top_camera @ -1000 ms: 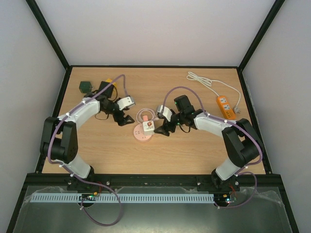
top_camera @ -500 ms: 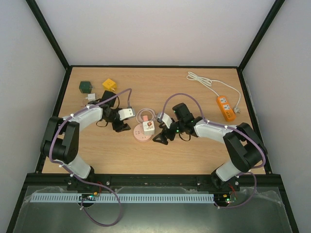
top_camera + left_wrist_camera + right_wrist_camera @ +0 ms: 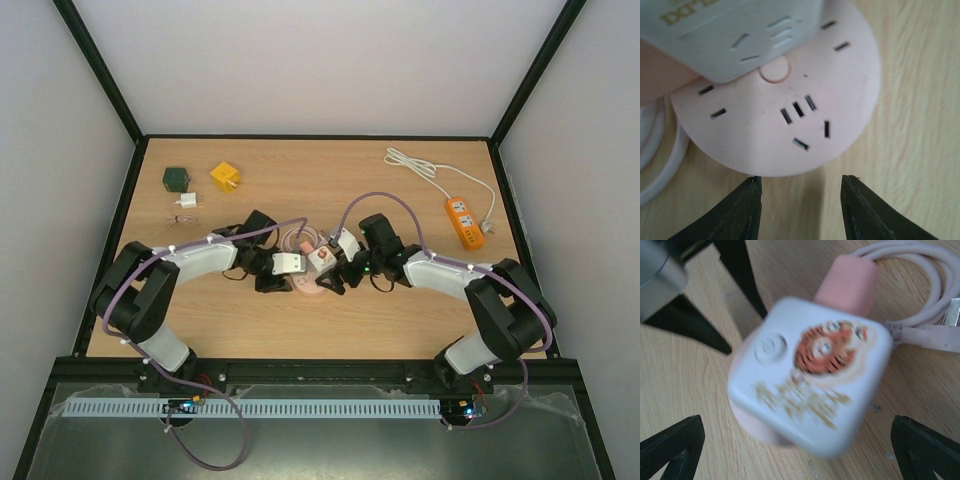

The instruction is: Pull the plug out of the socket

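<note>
A white cube plug (image 3: pixel 322 258) with a tiger picture and gold lettering sits plugged into a round pink socket (image 3: pixel 310 284) at the table's middle. In the left wrist view the socket (image 3: pixel 790 100) fills the frame and the plug (image 3: pixel 730 30) sits at top left. My left gripper (image 3: pixel 801 182) is open, its fingertips just short of the socket's near edge; it also shows in the top view (image 3: pixel 285 278). In the right wrist view the plug (image 3: pixel 810 375) is blurred. My right gripper (image 3: pixel 800 445) is open wide on either side of the plug, not touching it; it also shows in the top view (image 3: pixel 335 276).
The socket's white cord (image 3: pixel 298 238) is coiled behind it. An orange power strip (image 3: pixel 464 222) with a white cable (image 3: pixel 420 165) lies at the back right. A yellow cube (image 3: pixel 225 177), a green cube (image 3: pixel 177 179) and a small white adapter (image 3: pixel 186 202) lie at the back left.
</note>
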{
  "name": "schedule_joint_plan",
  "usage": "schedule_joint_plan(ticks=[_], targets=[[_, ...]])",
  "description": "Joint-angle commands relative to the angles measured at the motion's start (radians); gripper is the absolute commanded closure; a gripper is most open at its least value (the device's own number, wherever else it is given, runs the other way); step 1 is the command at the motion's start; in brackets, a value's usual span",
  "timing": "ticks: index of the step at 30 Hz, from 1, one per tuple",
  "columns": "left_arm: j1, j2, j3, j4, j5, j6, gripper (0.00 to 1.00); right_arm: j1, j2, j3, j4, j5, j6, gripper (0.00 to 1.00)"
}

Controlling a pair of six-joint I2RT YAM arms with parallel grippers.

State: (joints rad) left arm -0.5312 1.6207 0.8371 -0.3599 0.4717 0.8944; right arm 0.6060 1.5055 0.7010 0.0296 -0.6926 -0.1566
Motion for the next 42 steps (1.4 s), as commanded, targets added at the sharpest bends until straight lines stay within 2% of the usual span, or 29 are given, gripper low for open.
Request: schedule_joint_plan(ticks=[1,5,8,14,17,21,28,34,39,42], targets=[[-0.059,-0.029,0.022,0.025,0.137,-0.058,0.53,0.0,-0.035,-0.016,0.02,0.052,0.001,0.0],[-0.048,-0.042,0.07,-0.024,0.228,-0.074,0.51,0.005,-0.025,0.009,0.05,0.101,0.022,0.02],[0.006,-0.084,0.075,-0.042,0.257,-0.072,0.45,0.014,-0.012,0.027,0.043,0.136,-0.021,0.06],[0.144,-0.157,0.068,-0.059,0.225,-0.026,0.19,0.02,0.03,0.054,0.015,0.12,-0.222,0.27],[0.19,-0.162,0.074,-0.075,0.213,0.024,0.15,0.022,0.069,0.092,0.002,0.107,-0.258,0.31],[0.22,-0.169,0.055,-0.079,0.208,0.115,0.14,0.031,0.116,0.131,-0.009,0.075,-0.296,0.44],[0.223,-0.146,0.032,-0.031,0.236,0.189,0.16,0.053,0.159,0.165,-0.048,-0.009,-0.409,0.58],[0.2,-0.093,0.047,-0.043,0.251,0.218,0.23,0.054,0.172,0.183,-0.07,-0.062,-0.454,0.67],[0.146,-0.057,0.046,-0.029,0.212,0.227,0.28,0.054,0.18,0.206,-0.099,-0.084,-0.479,0.72],[0.139,-0.046,0.05,-0.004,0.212,0.209,0.35,0.054,0.178,0.208,-0.116,-0.088,-0.495,0.77]])
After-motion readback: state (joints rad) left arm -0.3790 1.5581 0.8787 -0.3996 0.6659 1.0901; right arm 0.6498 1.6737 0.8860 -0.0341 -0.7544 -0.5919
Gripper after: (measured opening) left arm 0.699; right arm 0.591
